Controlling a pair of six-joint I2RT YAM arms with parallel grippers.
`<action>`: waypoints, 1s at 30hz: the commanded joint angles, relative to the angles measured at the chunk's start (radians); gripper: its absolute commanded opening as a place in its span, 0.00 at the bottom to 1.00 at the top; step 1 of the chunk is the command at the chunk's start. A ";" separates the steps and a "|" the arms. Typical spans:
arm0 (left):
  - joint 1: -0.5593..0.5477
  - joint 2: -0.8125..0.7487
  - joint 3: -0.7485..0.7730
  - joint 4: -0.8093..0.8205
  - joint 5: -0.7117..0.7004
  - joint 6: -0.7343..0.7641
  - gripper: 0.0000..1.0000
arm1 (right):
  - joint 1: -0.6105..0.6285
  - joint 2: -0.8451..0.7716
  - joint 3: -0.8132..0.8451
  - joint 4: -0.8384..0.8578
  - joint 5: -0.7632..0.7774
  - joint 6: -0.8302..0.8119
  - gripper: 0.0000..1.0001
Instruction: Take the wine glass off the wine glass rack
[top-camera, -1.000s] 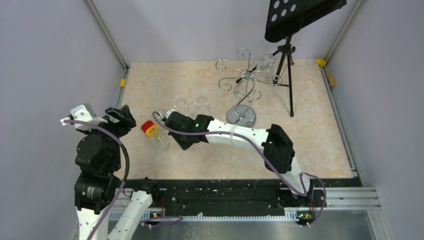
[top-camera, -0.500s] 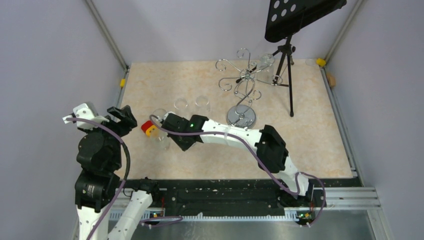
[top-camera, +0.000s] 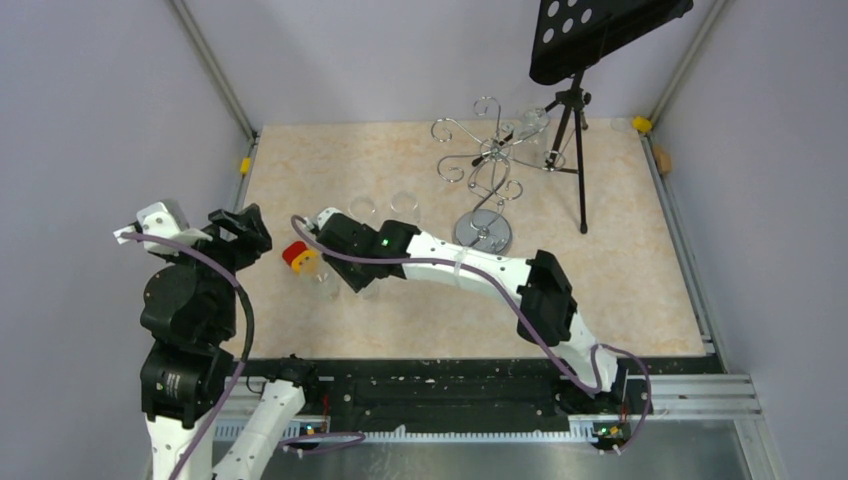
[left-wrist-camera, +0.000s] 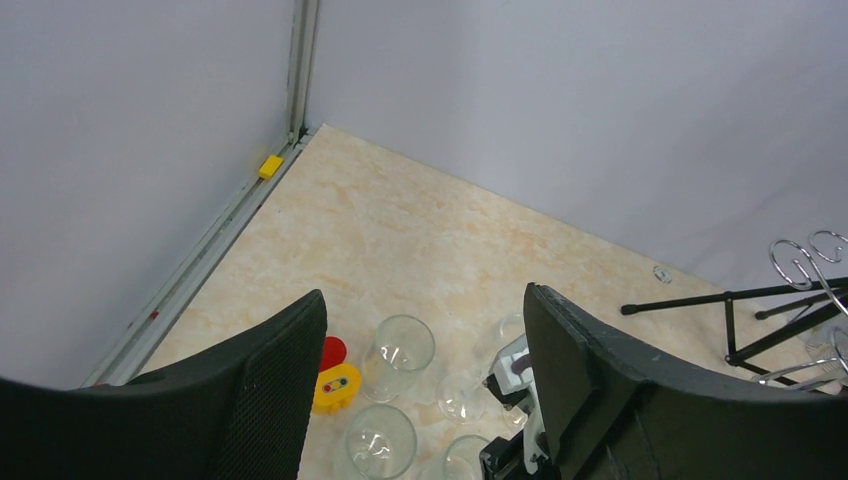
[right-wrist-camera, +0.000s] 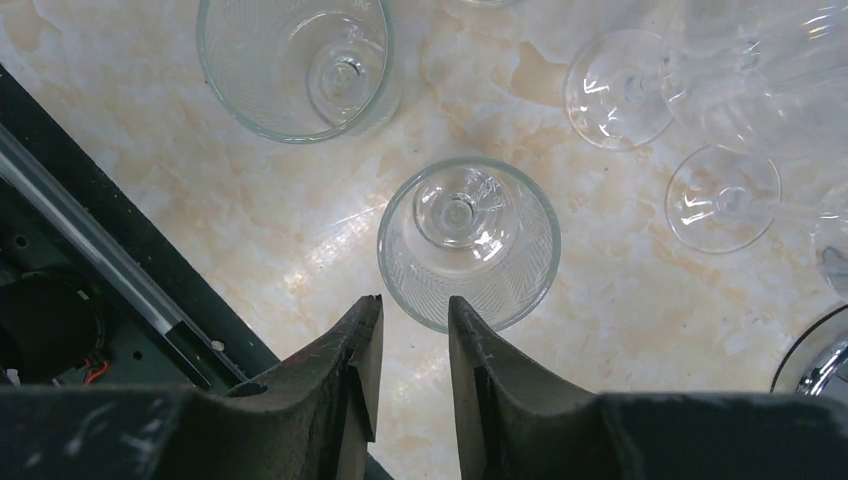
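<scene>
The silver wire wine glass rack (top-camera: 487, 165) stands on its round chrome base at the back right; a clear wine glass (top-camera: 531, 124) seems to hang on its far right arm. The rack's curls show at the right edge of the left wrist view (left-wrist-camera: 808, 262). My right gripper (top-camera: 349, 278) hovers over several clear glasses standing on the table at the left centre. Its jaws are slightly apart with nothing between them (right-wrist-camera: 414, 305), and an upright ribbed glass (right-wrist-camera: 468, 240) stands just past the fingertips. My left gripper (top-camera: 243, 236) is raised at the left, wide open and empty (left-wrist-camera: 425, 295).
A black tripod music stand (top-camera: 577, 120) stands right of the rack. A yellow and red toy (top-camera: 297, 257) lies left of the glasses. More glasses (right-wrist-camera: 295, 65) and round glass feet (right-wrist-camera: 618, 88) lie around the right gripper. Walls enclose the table.
My right gripper has moved left and slightly farther back over the group of glasses. My left arm has barely moved.
</scene>
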 joint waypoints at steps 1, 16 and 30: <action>0.003 0.021 0.043 0.018 0.071 0.020 0.76 | 0.006 -0.106 0.032 0.051 0.015 -0.035 0.32; 0.003 0.012 0.029 0.040 0.291 0.036 0.78 | -0.045 -0.765 -0.399 0.383 0.251 -0.120 0.65; 0.003 0.013 -0.022 0.098 0.409 0.006 0.78 | -0.473 -1.045 -0.511 0.356 0.278 -0.014 0.67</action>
